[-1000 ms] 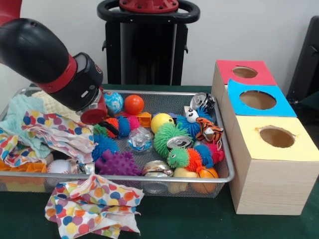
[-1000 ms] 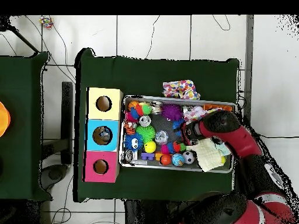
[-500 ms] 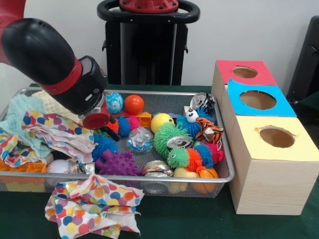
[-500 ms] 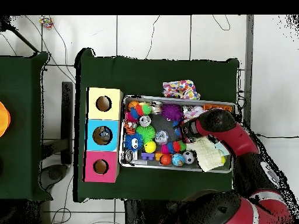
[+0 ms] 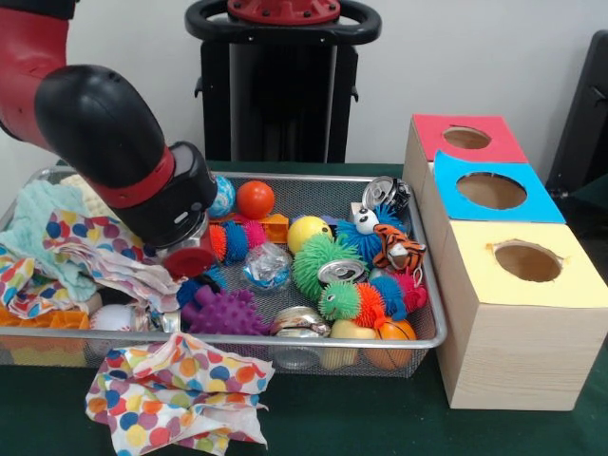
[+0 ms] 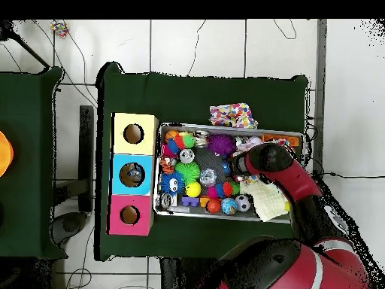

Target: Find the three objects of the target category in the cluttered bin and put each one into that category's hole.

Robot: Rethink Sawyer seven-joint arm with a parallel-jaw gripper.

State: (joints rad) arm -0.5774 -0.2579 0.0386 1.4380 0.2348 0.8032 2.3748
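A plain pale wall (image 5: 475, 57) fills the background of the front view, and a dark piece of furniture (image 5: 587, 123) stands against it at the right edge. The table carries a dark green cloth (image 5: 361, 423). From overhead, the floor is made of large white tiles (image 6: 195, 45) with dark joints, and thin dark cables (image 6: 218, 34) trail across it. A second green-covered table (image 6: 26, 162) stands at the left, well apart from the main one.

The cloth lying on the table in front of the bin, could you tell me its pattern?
The cloth is white with multicoloured polka dots, clearest in the front view.
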